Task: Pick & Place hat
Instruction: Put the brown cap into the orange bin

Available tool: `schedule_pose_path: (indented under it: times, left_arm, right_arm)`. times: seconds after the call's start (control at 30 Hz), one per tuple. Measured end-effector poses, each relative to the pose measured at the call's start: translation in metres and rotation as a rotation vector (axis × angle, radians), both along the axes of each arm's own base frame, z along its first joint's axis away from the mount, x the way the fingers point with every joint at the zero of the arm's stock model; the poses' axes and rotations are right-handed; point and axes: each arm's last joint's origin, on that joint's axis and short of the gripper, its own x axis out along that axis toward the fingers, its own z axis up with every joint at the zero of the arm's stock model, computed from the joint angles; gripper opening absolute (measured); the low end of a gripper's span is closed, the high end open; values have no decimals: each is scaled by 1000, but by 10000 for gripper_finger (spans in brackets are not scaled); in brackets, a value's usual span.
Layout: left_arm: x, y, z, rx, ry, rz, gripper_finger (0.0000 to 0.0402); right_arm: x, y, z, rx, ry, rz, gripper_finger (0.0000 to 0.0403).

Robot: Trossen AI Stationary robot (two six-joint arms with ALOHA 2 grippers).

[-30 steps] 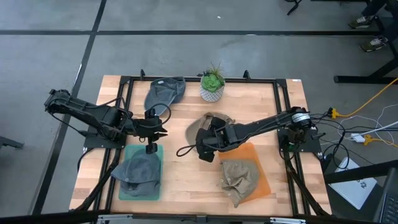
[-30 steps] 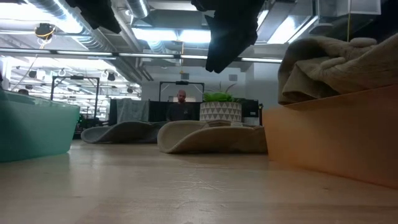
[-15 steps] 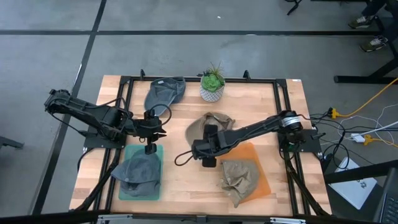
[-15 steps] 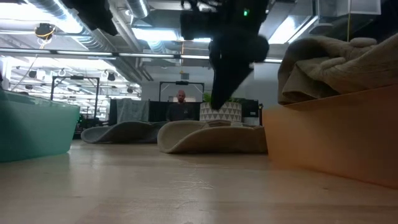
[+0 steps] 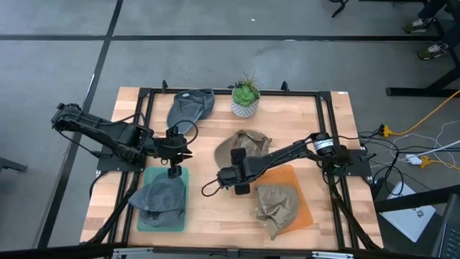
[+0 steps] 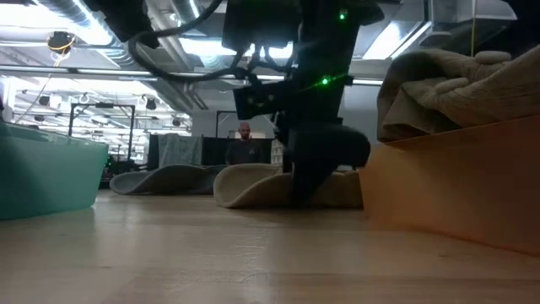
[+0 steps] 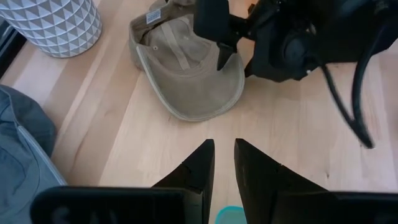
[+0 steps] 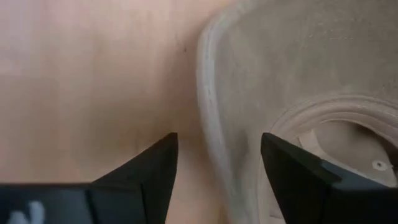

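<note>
Mid-table: tan hat point(image 5: 244, 144) upturned, inside showing, brim curved, lying flat.

right claw point(image 8: 214, 165) lowered onto tan cap point(image 5: 248, 144) (brim)

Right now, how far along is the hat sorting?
Done: a grey cap lies in the teal tray, a tan cap on the orange tray. In hand: the open right gripper straddles the loose tan cap's brim. Left: that cap and the grey cap by the potted plant.
</note>
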Motion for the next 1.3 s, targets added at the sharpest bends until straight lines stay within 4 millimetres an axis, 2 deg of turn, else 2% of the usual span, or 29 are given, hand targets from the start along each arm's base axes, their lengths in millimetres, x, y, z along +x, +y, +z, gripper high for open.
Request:
schedule_pose_path:
  times: [0.13,0.3,0.33,0.43,0.53,0.7,0.9,1.0,1.1,1.2,1.3]
  left_arm:
    - [0,0,0,-4,0,4,59]
    - [0,0,0,-3,0,4,59]
    - [0,0,0,-3,0,4,59]
    - [0,0,0,-4,0,3,59]
    - [0,-1,0,-11,13,-49,59]
    - [0,-1,0,-7,22,-114,59]
    - [-2,-5,9,70,-14,-127,58]
    - [-6,-9,20,128,-55,-165,58]
    - [-12,-15,24,246,-74,-226,58]
    - [-17,-23,25,419,-80,-274,58]
    - [-20,-30,22,563,-67,-310,58]
  right_arm:
    - [1,-1,-2,-43,-16,-22,168]
    - [2,-2,0,-57,-47,-78,32]
    - [2,-2,1,-60,-55,-89,19]
    - [5,-2,6,-45,-99,-153,23]
    - [11,-1,21,-27,-153,-209,20]
    - [24,2,64,-12,-272,-246,13]
    - [24,0,139,-49,-382,-266,14]
    - [15,-3,180,-71,-439,-280,13]
    - [-2,-10,207,-64,-532,-290,13]
    - [-24,-20,236,39,-655,-372,13]
    - [-37,-24,261,95,-788,-419,13]
